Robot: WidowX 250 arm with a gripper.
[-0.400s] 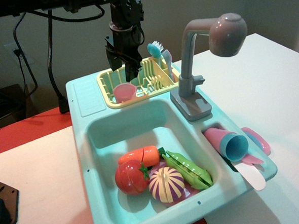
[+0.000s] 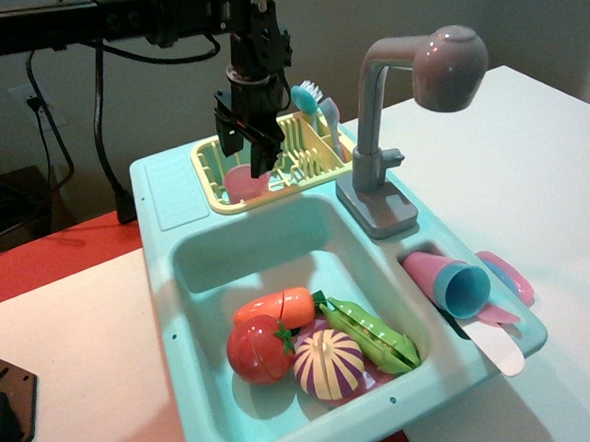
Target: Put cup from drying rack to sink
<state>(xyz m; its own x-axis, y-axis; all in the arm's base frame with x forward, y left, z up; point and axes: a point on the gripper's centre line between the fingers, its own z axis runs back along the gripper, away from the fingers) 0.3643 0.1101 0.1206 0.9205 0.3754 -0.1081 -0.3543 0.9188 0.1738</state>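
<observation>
The small pink cup [image 2: 243, 188] stands upright in the front left corner of the pale yellow drying rack [image 2: 311, 152], at the back of the teal sink [image 2: 192, 257]. My gripper [image 2: 245, 154] hangs straight down over the cup. It is open, with one finger on each side of the cup's rim and the tips down at the rim. One finger hides the right part of the cup's rim. I cannot tell whether the fingers touch it.
The basin holds a toy tomato [image 2: 258, 350], carrot [image 2: 275, 306], pea pod [image 2: 372, 334] and purple onion [image 2: 328, 363]. A grey faucet [image 2: 374, 126] stands to the right of the rack. A larger pink cup with a blue inside [image 2: 449, 282] lies in the right side tray. A blue brush [image 2: 307, 95] stands in the rack.
My gripper has come down and slightly forward, from above the rack's back left to around the cup's rim. The cup has not moved.
</observation>
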